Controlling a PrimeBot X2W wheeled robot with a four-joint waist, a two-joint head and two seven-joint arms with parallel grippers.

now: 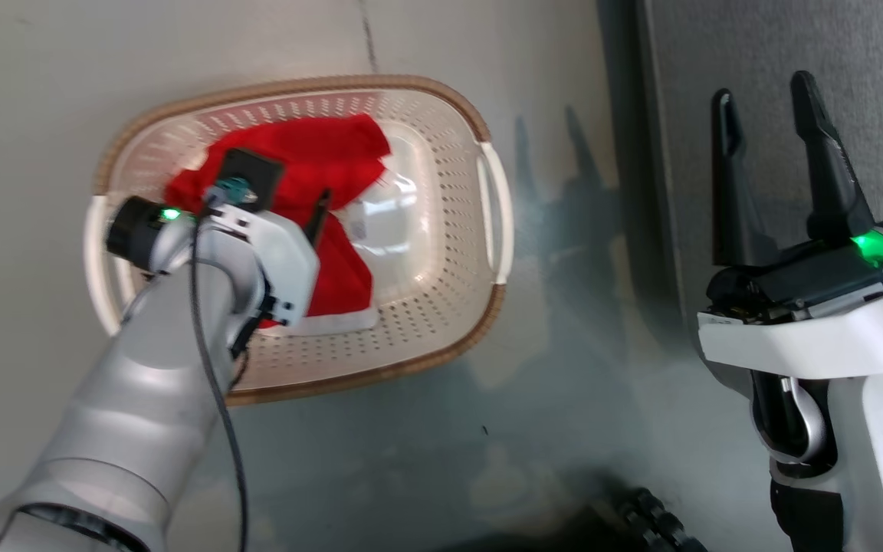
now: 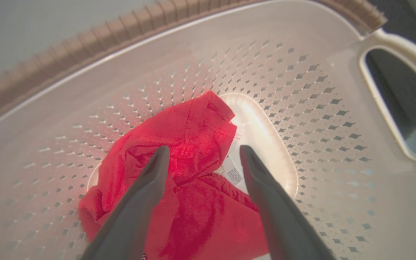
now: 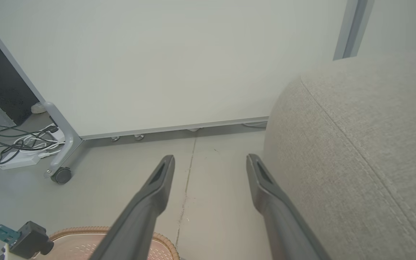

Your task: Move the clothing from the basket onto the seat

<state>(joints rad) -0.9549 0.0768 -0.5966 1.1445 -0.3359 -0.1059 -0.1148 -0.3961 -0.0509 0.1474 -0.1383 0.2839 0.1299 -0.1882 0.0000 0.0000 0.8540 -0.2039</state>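
At the left of the head view, the left claw [image 2: 202, 156] is pointing down into the basket [image 1: 441, 96]. Its fingers are spreading wide over the clothing [image 1: 319, 157] and gripping nothing. The clothing is lying crumpled on the basket's bottom, toward its left half. The basket is sitting on the floor [image 1: 564, 345], in the upper left of the frame. At the right, the right claw [image 1: 765, 92] is hanging wide and empty beside the seat [image 1: 763, 38].
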